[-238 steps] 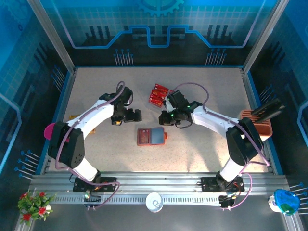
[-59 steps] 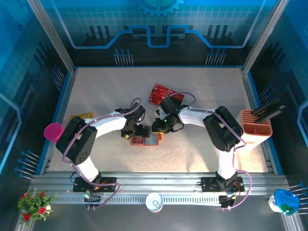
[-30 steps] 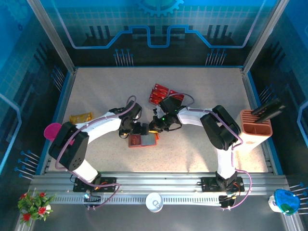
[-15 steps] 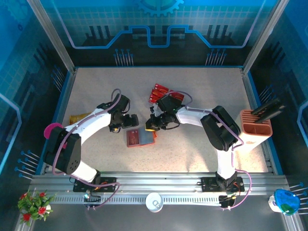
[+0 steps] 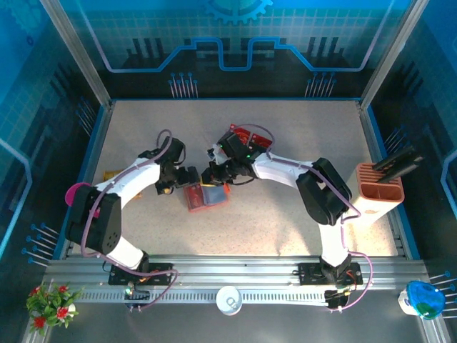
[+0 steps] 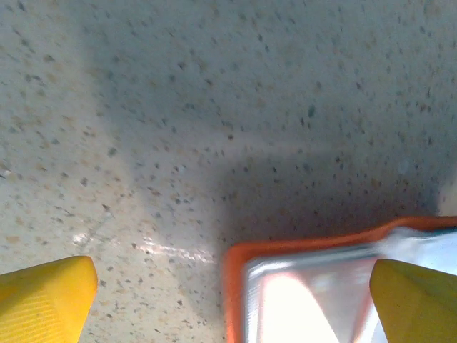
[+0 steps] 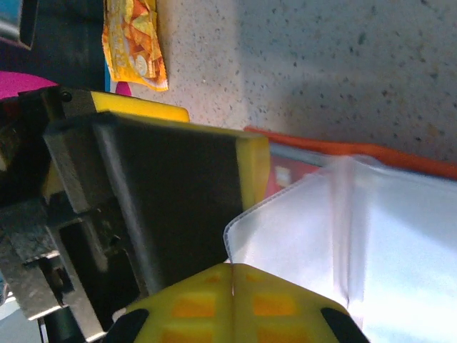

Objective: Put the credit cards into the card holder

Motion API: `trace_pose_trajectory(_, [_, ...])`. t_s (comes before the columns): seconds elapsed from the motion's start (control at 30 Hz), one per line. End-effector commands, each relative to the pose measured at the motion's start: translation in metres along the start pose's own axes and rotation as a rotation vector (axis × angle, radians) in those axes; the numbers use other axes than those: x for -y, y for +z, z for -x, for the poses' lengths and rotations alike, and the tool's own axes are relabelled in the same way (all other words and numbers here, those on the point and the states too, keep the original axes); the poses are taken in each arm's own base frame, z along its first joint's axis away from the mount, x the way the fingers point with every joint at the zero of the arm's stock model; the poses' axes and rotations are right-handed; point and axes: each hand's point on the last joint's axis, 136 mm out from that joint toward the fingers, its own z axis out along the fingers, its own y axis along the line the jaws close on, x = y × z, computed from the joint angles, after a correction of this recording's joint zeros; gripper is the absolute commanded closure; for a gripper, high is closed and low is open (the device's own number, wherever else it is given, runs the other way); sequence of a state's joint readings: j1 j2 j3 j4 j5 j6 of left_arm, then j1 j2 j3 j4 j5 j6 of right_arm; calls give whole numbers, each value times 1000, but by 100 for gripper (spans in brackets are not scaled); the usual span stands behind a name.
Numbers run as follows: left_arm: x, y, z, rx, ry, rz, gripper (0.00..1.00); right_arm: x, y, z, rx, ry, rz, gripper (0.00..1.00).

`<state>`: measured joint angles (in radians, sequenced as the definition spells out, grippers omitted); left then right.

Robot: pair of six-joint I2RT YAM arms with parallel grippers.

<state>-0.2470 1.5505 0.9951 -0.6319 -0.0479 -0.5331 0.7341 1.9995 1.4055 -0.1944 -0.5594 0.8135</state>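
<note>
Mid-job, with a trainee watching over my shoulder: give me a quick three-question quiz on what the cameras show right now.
1. True or false: the left gripper has its jaws open, one yellow pad on either side of the card holder's orange corner in the left wrist view.
2. The red credit cards are: A) lying on the table beyond the card holder, away from the arms' bases; B) tucked inside the card holder; C) held in the left gripper.
3. Fill in: the right gripper has its jaws ___.
Key: 1 true; 2 A; 3 shut.
</note>
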Motion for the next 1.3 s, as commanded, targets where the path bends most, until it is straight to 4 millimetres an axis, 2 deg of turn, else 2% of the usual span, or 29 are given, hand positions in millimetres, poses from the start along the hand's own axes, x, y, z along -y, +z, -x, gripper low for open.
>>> trace_pose_trajectory(0.0, [1,-9,19,9,-70,-30,1,2,19,-13,-70,1,-5,99])
trace_pose_trajectory(0.2, [-10,-18,39,32,-120,-48,1,19,43,-13,-88,29,-17,97])
trace_pose_trajectory(0.37, [-12,-21,44,26,-124,-62,1,13,53,-15,-101,11,-4,96])
trace_pose_trajectory(0.43, [-13,-20,43,17,-122,-60,1,12,56,-19,-117,4,-1,89])
trace_pose_trajectory(0.5, [-14,-20,43,14,-123,-63,1,12,59,-24,-136,1,2,70])
trace_pose_trajectory(0.6, [-13,-19,43,10,-122,-70,1,9,62,-30,-155,-11,8,62])
trace_pose_trajectory(0.9, [-10,-18,46,6,-124,-83,1,-7,71,-42,-227,-57,25,54])
trace_pose_trajectory(1.27, [-11,-21,47,11,-125,-92,1,12,86,-67,-322,-24,-8,46])
